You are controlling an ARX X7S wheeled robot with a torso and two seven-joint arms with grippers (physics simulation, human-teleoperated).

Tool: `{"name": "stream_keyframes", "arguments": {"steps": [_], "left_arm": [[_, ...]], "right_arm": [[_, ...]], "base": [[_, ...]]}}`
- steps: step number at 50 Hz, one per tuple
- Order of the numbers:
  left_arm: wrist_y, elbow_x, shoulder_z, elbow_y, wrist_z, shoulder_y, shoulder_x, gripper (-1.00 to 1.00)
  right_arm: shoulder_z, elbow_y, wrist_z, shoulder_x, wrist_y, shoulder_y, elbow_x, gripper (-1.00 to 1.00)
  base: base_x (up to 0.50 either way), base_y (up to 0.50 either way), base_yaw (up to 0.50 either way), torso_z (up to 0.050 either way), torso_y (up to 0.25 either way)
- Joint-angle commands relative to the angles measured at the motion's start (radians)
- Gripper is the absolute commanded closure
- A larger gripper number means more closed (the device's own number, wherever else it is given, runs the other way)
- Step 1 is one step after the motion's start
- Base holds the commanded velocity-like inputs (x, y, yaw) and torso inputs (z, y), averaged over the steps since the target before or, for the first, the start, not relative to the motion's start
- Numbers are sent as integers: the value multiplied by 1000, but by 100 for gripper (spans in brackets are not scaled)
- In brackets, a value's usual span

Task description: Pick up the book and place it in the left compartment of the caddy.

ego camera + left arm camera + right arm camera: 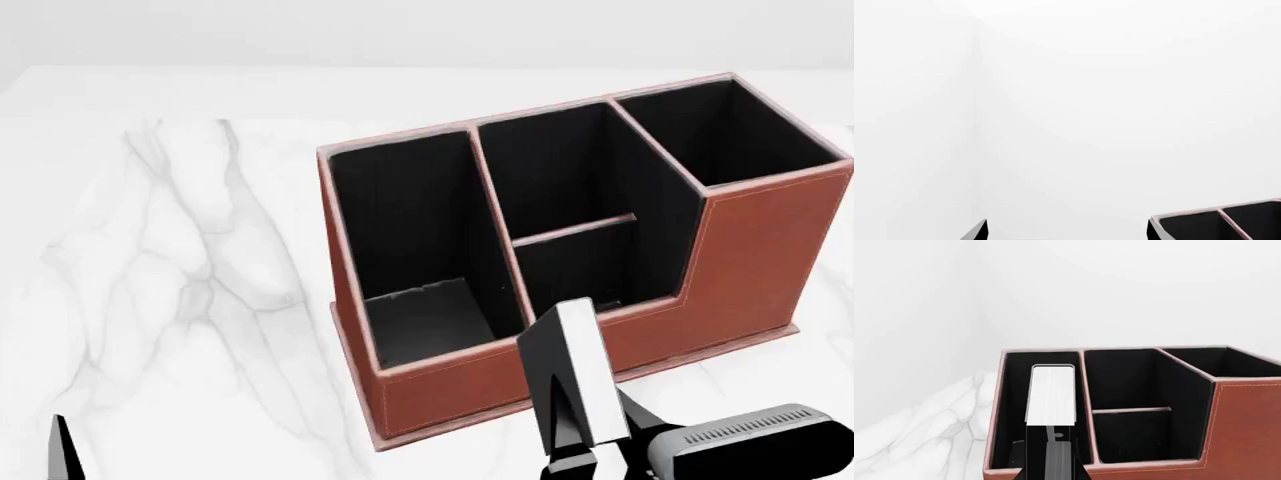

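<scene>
The reddish-brown caddy stands on the marble table, its low front wall towards me. The left compartment is a long black-lined slot with nothing in it. My right gripper is shut on the book and holds it upright, white page edge up, just on the near side of the caddy's front wall. In the right wrist view the book lines up with the left compartment, gripped low by the right gripper. My left gripper is open and empty; only one fingertip shows in the head view.
The middle slot is split by a crossbar and the tall square slot is at the right. White marble table spreads left of the caddy. A corner of the caddy shows in the left wrist view against a white wall.
</scene>
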State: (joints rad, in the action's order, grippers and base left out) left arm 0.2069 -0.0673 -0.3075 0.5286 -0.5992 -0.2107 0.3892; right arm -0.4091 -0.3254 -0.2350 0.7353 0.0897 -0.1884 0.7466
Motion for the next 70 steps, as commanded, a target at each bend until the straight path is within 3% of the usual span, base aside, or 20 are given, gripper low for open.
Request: {"name": "stream_keyframes", "arguments": {"steps": [1,12,44,70], "left_arm": [[-4,2,-1,1,-2,3,2,-100],[-10,3,-3,1,-3,7,3,-100],[-7,1,-9,-5,-12,6,8,-100],[3,11,-12,-21,-16,14,12,-100]], "right_arm": [[-2,11,41,16,55,-72,-18,100],[8,49,128,36,71,-110,55,100],[70,83,190,41,85,-137,229,100],[-4,250,178,-42,199,-371,169,100]], "base": [[0,0,0,0,0],[0,0,0,0,1],[0,0,0,0,1],[0,0,0,0,2]]}}
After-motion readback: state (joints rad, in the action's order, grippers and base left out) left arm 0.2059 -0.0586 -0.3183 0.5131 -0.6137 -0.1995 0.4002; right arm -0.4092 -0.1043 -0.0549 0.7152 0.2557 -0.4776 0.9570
